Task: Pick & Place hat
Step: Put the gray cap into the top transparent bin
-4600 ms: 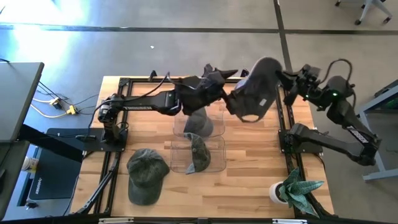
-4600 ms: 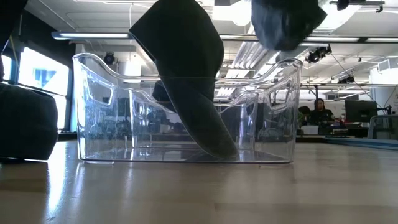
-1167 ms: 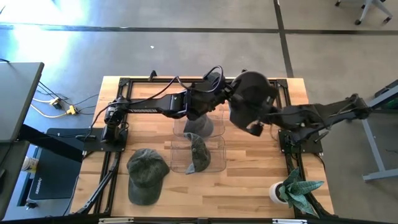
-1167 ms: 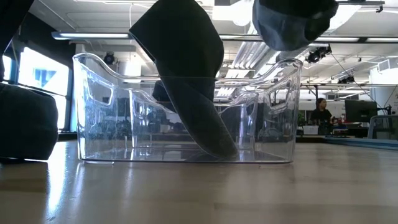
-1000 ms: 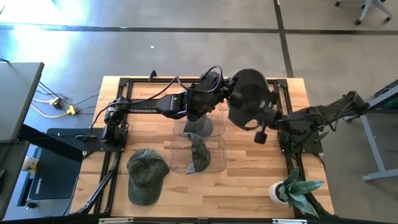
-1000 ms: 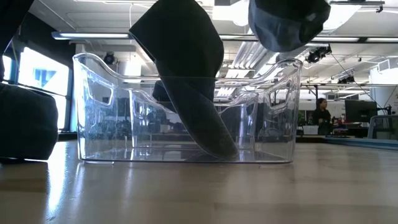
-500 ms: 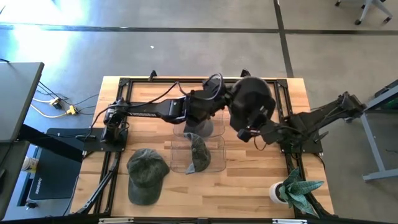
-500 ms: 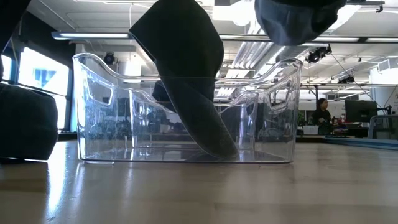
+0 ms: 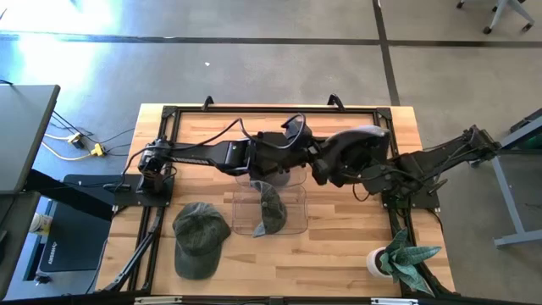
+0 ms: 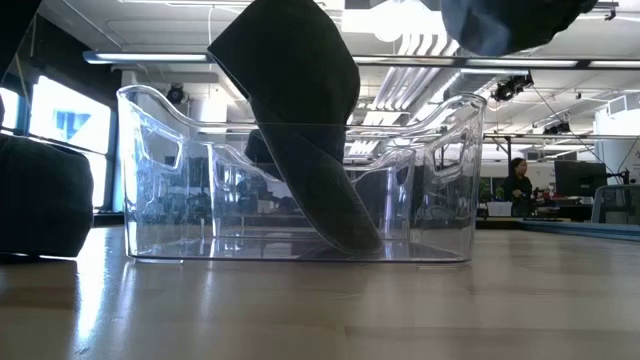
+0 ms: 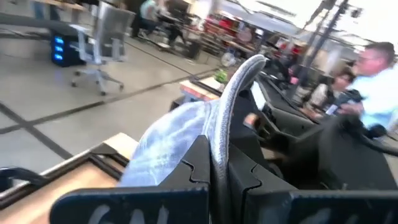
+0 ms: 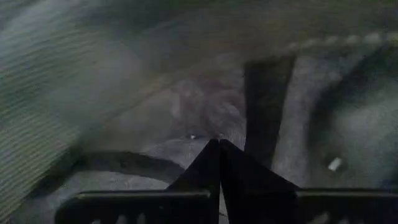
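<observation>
Hanging between both arms above the table, the dark grey fabric cap [image 9: 356, 148] lies long-axis across. Left gripper [image 9: 306, 159] & right gripper [image 9: 364, 176] each clamp it; clear plastic bin [image 9: 269, 174] sits just left, below.

Counted four hats: one green hat [image 9: 199, 237] near the tabletop's front left corner, one hat [image 9: 269, 206] inside each bin, one dark hat [image 9: 356, 151] up in the air toward the right edge. Counted two clear bins at the tabletop's middle, a nearer bin [image 9: 292, 222] and a farther bin [image 9: 244, 180]. Found one potted plant [image 9: 400, 257] at the front right corner. Saw several people [image 10: 518, 182] in the room beyond.
</observation>
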Available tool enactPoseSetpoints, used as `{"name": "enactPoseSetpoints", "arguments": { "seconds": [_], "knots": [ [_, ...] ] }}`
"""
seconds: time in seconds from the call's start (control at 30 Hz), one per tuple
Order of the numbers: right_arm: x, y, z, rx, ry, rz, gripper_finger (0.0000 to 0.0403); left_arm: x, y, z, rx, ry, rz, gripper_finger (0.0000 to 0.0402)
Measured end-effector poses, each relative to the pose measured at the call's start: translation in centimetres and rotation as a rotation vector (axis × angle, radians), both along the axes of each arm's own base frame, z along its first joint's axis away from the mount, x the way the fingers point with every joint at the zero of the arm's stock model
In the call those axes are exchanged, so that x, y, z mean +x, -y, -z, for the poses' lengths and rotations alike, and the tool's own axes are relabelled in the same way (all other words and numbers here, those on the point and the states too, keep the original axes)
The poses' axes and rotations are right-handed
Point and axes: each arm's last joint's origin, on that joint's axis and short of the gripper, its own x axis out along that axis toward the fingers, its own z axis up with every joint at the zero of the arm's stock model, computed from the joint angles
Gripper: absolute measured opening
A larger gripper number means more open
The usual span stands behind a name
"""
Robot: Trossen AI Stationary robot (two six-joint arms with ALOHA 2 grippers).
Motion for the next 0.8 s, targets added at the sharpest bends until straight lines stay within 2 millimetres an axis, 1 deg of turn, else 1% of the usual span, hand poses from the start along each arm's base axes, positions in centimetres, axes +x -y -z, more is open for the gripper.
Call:
{"name": "enactPoseSetpoints", "arguments": {
  "seconds": [0.1, 0.2, 0.37, 0.5, 0.6, 0.7, 0.8],
  "knots": [
    [0.1, 0.0, -0.2, 0.013, 0.040, 0.015, 0.0000, 0.0, 0.0, 0.1, -0.002, -0.005, 0.001, 0.0000],
    [0.1, -0.4, -0.3, 0.026, 0.061, -0.009, 0.0000, -0.1, -0.1, 0.1, 0.015, -0.014, -0.092, 0.0000],
    [-0.1, -1.9, -0.2, 0.079, 0.042, -0.163, 0.0000, -0.4, -0.5, 0.1, 0.087, -0.055, -0.251, 0.0000],
    [-0.4, -3.2, -0.1, 0.125, 0.022, -0.299, 0.0000, -0.3, -1.0, 0.4, 0.110, -0.092, -0.275, 0.0000],
    [-1.3, -3.7, -0.6, 0.182, 0.059, -0.368, 0.0000, -0.3, -1.1, 0.6, 0.117, -0.118, -0.274, 0.0000],
    [-2.5, -3.7, -1.4, 0.283, 0.130, -0.446, 0.0000, -0.3, -1.4, 0.8, 0.119, -0.135, -0.266, 0.0001],
    [-3.5, -3.6, -2.1, 0.361, 0.154, -0.555, 0.0000, -0.3, -1.9, 0.9, 0.120, -0.149, -0.262, 0.0001]
  ]
}}
